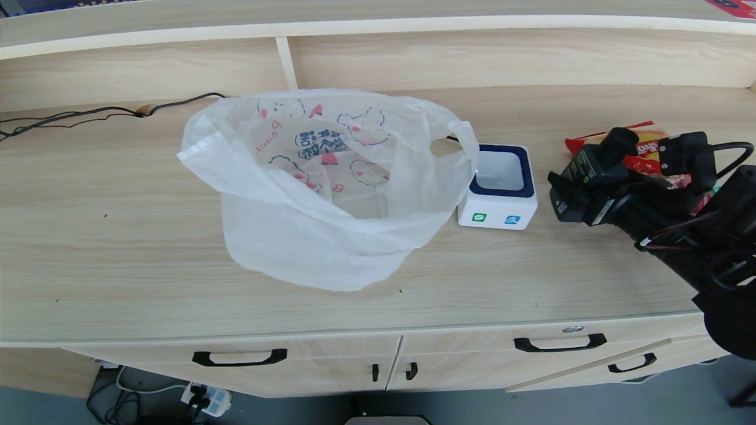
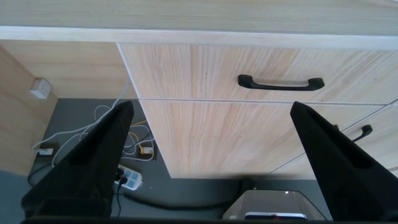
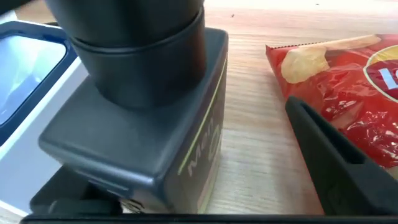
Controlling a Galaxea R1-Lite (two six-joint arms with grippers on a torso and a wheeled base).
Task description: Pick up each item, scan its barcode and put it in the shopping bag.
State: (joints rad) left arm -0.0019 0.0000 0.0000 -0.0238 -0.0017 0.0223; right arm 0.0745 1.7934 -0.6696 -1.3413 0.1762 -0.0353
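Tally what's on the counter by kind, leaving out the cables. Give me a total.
groceries to scan: 2, the dark bottle and the red snack packet
shopping bag: 1
barcode scanner: 1
total: 4 that can be made out

Shopping bag (image 1: pixel 307 236) open on counter (image 1: pixel 118 265) — scanner (image 1: pixel 499 206) just beside; right gripper (image 1: pixel 582 189) at dark bottle (image 1: pixel 593 160).
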